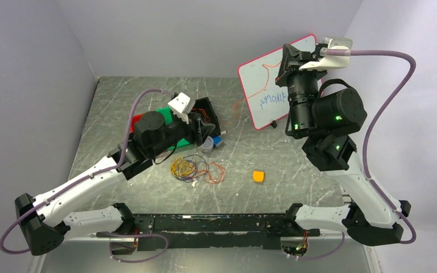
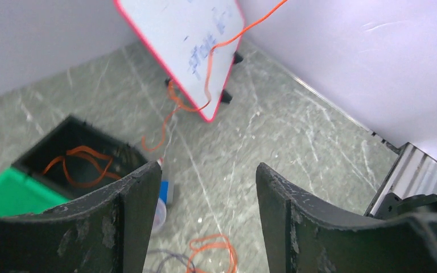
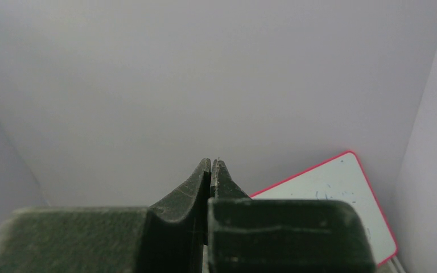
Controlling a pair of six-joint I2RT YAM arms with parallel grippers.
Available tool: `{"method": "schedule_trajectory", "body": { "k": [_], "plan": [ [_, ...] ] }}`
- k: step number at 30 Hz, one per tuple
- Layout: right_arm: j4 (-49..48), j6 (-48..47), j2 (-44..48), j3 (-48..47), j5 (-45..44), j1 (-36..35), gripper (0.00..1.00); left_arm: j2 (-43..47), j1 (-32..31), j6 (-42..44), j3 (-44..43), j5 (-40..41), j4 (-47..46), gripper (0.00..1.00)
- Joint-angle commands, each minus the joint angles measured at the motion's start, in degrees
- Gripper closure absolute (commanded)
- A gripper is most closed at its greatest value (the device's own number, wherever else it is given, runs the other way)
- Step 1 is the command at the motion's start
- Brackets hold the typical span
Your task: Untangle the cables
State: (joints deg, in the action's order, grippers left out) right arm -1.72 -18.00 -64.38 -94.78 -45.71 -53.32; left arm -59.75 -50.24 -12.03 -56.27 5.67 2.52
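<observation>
The cables (image 1: 190, 169) lie in a loose tangle at the table's middle: a yellow bundle (image 1: 182, 168), dark purple loops (image 2: 165, 259) and an orange loop (image 1: 215, 172) (image 2: 213, 247). One orange cable strand (image 2: 207, 74) rises slack from the table, crosses the whiteboard and runs up to my right gripper (image 1: 289, 52) (image 3: 211, 161), which is shut and raised high by the back wall. More orange cable (image 2: 82, 165) lies inside a black box (image 2: 62, 136). My left gripper (image 1: 203, 135) (image 2: 202, 168) hovers open just behind the tangle with nothing between its fingers.
A red-rimmed whiteboard (image 1: 264, 85) (image 3: 336, 193) leans at the back right. A green block (image 1: 164, 111) sits beside the black box. A blue piece (image 1: 218, 142) and a clear cup (image 1: 207, 145) lie near the left fingers. A small yellow block (image 1: 258, 176) rests right of the tangle.
</observation>
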Motion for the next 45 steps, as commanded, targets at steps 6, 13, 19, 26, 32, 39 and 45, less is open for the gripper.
{"method": "schedule_trajectory", "body": {
  "k": [6,13,19,26,32,39,45],
  "plan": [
    [3.3,5.8,-1.1,-3.9,5.5,0.0,1.00,-8.1,-0.2,11.5,-9.2,-14.5,-7.7,0.32],
    [4.5,9.3,0.1,-4.4,9.5,0.1,1.00,-14.8,-0.2,14.3,-15.2,-22.0,-7.7,0.30],
    [5.7,10.9,0.4,-4.8,10.6,0.0,1.00,-17.3,-0.2,13.3,-16.9,-31.4,-8.9,0.29],
    [6.3,11.8,0.0,-5.1,11.2,0.0,1.00,-16.4,-0.2,13.0,-15.6,-36.0,-8.1,0.29],
    [6.8,12.9,-0.5,-5.1,12.2,0.1,1.00,-17.8,-0.2,12.6,-16.2,-37.7,-9.2,0.30],
    [7.0,13.4,-0.5,-5.1,12.5,0.0,1.00,-19.5,-0.2,12.6,-17.3,-38.9,-9.5,0.32],
    [7.1,13.7,-0.3,-5.0,12.8,0.0,1.00,-19.5,-0.3,12.3,-16.7,-37.7,-9.9,0.33]
  ]
}}
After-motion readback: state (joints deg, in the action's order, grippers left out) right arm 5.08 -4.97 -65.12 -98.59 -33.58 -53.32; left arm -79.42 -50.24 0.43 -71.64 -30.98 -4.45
